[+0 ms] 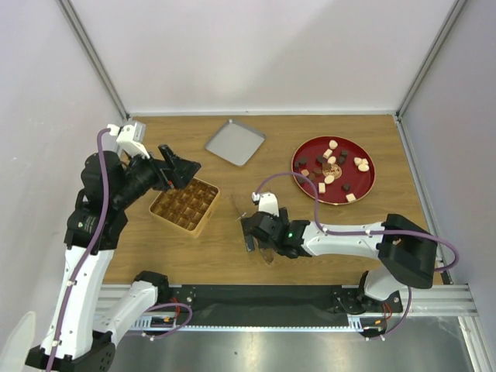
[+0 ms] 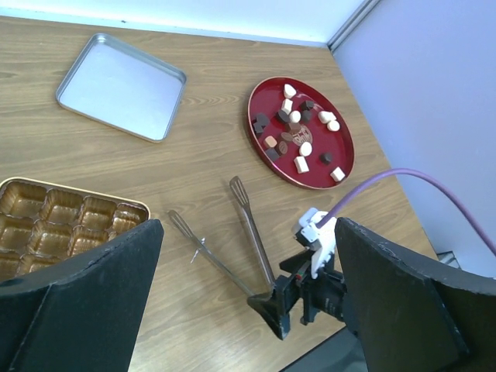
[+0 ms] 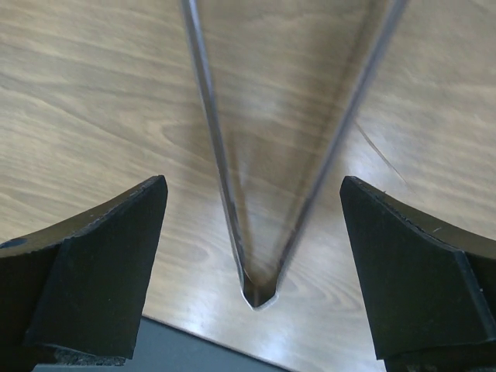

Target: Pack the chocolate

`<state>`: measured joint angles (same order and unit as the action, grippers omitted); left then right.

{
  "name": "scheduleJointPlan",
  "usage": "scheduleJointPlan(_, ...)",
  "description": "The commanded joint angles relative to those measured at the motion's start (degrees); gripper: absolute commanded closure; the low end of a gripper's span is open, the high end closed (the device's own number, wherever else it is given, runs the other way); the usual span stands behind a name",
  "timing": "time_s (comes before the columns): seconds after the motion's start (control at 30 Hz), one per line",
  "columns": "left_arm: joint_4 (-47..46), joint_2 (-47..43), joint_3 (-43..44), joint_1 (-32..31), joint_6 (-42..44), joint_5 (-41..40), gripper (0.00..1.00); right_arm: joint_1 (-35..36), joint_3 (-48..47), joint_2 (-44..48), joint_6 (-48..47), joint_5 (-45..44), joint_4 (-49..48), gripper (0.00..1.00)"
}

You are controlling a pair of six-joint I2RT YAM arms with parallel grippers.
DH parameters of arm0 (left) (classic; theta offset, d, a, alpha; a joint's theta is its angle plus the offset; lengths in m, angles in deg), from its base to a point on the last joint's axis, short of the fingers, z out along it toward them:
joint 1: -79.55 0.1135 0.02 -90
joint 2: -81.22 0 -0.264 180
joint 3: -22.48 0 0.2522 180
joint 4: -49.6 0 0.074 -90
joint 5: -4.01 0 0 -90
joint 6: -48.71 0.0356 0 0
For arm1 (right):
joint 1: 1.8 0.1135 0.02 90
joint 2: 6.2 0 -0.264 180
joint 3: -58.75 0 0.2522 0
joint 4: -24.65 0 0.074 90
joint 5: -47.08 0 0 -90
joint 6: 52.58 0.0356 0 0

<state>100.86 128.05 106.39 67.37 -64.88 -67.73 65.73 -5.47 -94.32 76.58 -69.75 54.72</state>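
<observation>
My right gripper [image 1: 252,232] sits low over the desk [image 2: 194,155], close to its near edge, and it is spread wide. In the right wrist view its two black fingers [image 3: 101,263] stand on either side of the joined end of the tongs [image 2: 249,225]. Neither finger touches the metal, and wood shows between each finger and the nearest arm of the tongs. The tongs lie on the desk with their two thin arms splayed in a V, the flat tips pointing away from me toward the far side.

My left gripper [image 1: 182,167] is also spread apart and holds nothing. It hangs above the far corner of the box [image 2: 70,217], whose grid of compartments shows a gold-brown lining.

The chocolate [image 2: 295,116] is on the red plate [image 2: 341,147] at the far right of the desk, well apart from both grippers and from the box. The pieces are dark brown, tan and cream-white and lie loosely scattered, most of them around the middle of the plate. A silver tray [image 2: 120,85] lies on the far side of the desk, between the box and the plate and touching neither.
</observation>
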Motion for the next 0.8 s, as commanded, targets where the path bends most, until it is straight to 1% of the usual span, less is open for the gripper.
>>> scheduleJointPlan(0.0, -2.16, -0.16, -0.63, 0.41, -1.28, 0.72, 0.0, 0.5, 0.27, -2.57, -1.8, -2.79, -6.12, 0.0)
scheduleJointPlan(0.27, -3.22, -0.16, -1.86, 0.49, -1.81, 0.72, 0.0, 0.15, -2.89, -8.47, -1.45, -5.6, -5.24, 0.0)
scheduleJointPlan(0.5, -3.48, -0.16, -1.86, 0.5, -1.63, 0.72, 0.0, -0.9, -1.75, -9.44, -1.54, -4.64, -7.78, 0.02)
scheduleJointPlan(0.63, -3.92, -0.16, -2.3, 0.41, -1.89, 0.46, 0.0, -2.84, 0.62, -9.35, -1.1, -1.74, -11.04, 0.04)
scheduleJointPlan(0.77, -4.53, 0.02, -3.26, 0.49, -2.07, 0.63, 0.0, -3.02, 0.62, -10.06, -1.45, -2.17, -11.13, 0.06)
